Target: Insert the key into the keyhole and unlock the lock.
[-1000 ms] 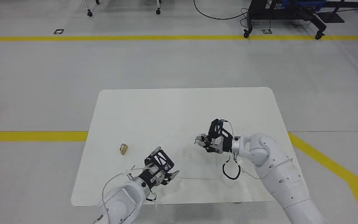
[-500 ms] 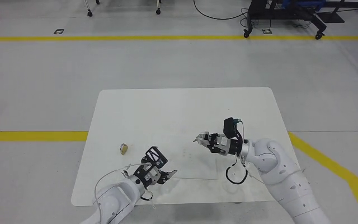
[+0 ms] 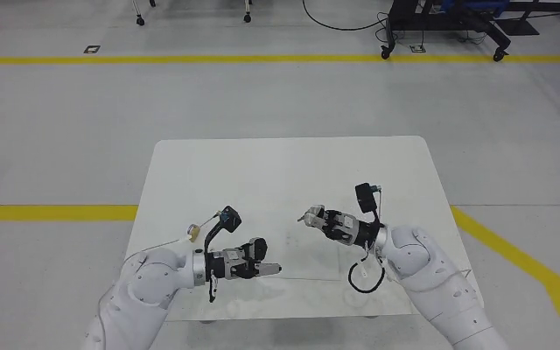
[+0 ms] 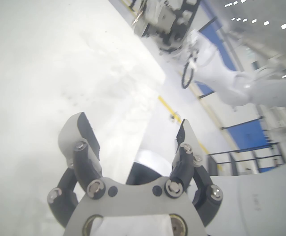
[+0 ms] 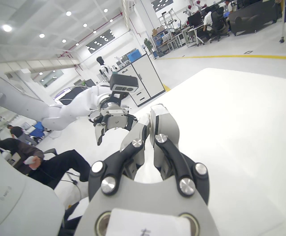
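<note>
Though tiny, key (image 3: 303, 216) (right claw (image 3: 310, 215)) seemingly leftward.

Smooth, matt white table (image 3: 289, 166). A small lock (image 3: 192, 232) looks like dull brass. Left end effector (image 4: 131, 125): matt grey fingers (image 4: 67, 136) with black ribbed pads (image 4: 89, 131), black plastic links (image 4: 85, 163), shiny metal screws (image 4: 95, 188). Right end effector (image 5: 153, 116) is finished alike, holding a thin silvery metal key (image 4: 136, 17). Arm shells (image 3: 149, 276) are glossy white plastic.
</note>
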Available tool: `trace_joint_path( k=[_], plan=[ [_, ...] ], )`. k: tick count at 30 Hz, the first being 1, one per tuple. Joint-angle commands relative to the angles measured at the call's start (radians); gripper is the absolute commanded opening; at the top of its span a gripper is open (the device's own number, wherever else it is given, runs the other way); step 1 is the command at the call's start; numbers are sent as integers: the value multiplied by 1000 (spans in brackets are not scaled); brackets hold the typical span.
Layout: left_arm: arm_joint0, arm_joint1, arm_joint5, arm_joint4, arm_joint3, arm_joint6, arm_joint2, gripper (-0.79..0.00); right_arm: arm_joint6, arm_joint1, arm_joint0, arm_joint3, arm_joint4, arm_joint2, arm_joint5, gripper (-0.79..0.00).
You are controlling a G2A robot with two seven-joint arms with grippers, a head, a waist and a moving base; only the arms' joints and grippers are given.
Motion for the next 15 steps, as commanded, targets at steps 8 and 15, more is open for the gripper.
trace_joint_path(
  k=[8,15],
  plan=[
    [-92,-15,-5,-152,116,40,68,-354,251,-16,100,89,306,-117,6,-785],
    [-100,-19,1,-130,125,98,93,-413,360,-29,145,135,443,-171,2,-785]
  ],
)
